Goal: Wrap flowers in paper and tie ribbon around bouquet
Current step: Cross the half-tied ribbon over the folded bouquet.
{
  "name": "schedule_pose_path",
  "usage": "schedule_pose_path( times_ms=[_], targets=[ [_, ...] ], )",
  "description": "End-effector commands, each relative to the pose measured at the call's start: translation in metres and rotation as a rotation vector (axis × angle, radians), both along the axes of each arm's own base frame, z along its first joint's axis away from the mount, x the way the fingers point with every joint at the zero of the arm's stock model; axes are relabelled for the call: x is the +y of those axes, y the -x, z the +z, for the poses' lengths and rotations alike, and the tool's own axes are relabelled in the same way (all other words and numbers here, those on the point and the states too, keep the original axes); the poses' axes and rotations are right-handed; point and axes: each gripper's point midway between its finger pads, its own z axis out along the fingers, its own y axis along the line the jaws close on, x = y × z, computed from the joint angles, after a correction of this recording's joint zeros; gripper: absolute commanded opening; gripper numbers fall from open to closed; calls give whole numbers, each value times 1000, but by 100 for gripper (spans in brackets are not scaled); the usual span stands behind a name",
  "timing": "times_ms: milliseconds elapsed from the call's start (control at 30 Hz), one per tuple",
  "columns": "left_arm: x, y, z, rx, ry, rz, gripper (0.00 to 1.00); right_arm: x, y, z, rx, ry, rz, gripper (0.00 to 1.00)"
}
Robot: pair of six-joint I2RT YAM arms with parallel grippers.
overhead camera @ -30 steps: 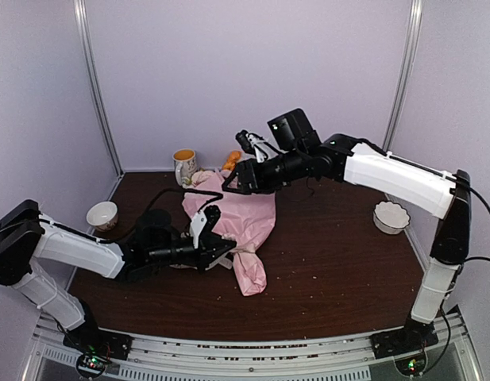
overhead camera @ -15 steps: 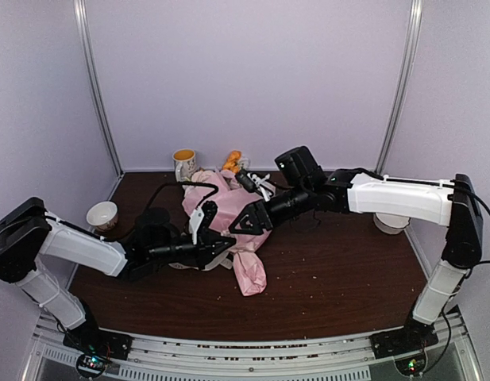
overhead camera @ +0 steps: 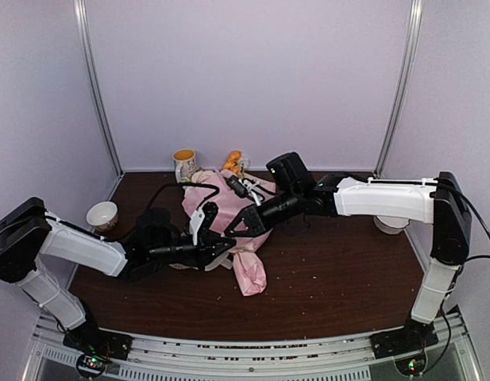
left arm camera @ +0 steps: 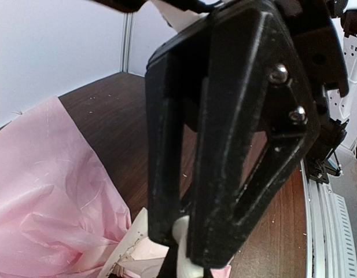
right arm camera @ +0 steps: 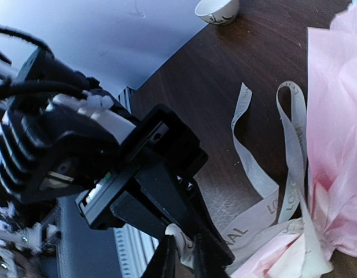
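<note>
The bouquet (overhead camera: pixel 246 232), a pale pink paper cone, lies mid-table with orange flowers (overhead camera: pixel 231 161) at its far end. The paper (right arm camera: pixel 340 116) fills the right of the right wrist view. The cream ribbon (right arm camera: pixel 249 169) loops over the table beside it and runs into the left gripper's fingers (right arm camera: pixel 187 200). My left gripper (overhead camera: pixel 222 248) is shut on the ribbon at the bouquet's near left side. My right gripper (right arm camera: pixel 184 256) has come in against it, its jaws closing on the same ribbon end. In the left wrist view the right gripper's fingers (left arm camera: pixel 224 145) are closing on that white ribbon (left arm camera: pixel 187 246).
A mug (overhead camera: pixel 184 166) stands at the back left by the wall. One white bowl (overhead camera: pixel 102 214) sits at the left edge, another (overhead camera: pixel 390 219) at the right, partly behind the right arm. Small crumbs dot the dark wooden table (overhead camera: pixel 332 270).
The right arm has swung down and left from above the bouquet's top to the left gripper, and its jaws are closing on the ribbon. The left arm has stayed put.
</note>
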Motion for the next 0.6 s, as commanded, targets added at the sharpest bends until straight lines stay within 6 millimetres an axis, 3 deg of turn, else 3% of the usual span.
schedule_pose_path(
  times_ms=[0,100,200,300,433,567],
  targets=[
    [-5,-5,14,-34,19,-4,0,5,1,21,-24,-57,31,2],
    [-3,-7,11,-18,-15,7,1,0,-3,23,-43,-45,10,0],
    [7,-10,8,-7,-74,55,50,-5,-9,22,-45,-35,-18,0],
    [25,-8,14,-37,-115,98,74,-8,-14,17,-48,-16,-38,0],
    [54,-18,13,10,-160,163,82,-10,-18,12,-49,3,-51,0],
    [96,-55,-10,118,-277,358,80,-10,-19,12,-51,1,-56,0]
  ],
)
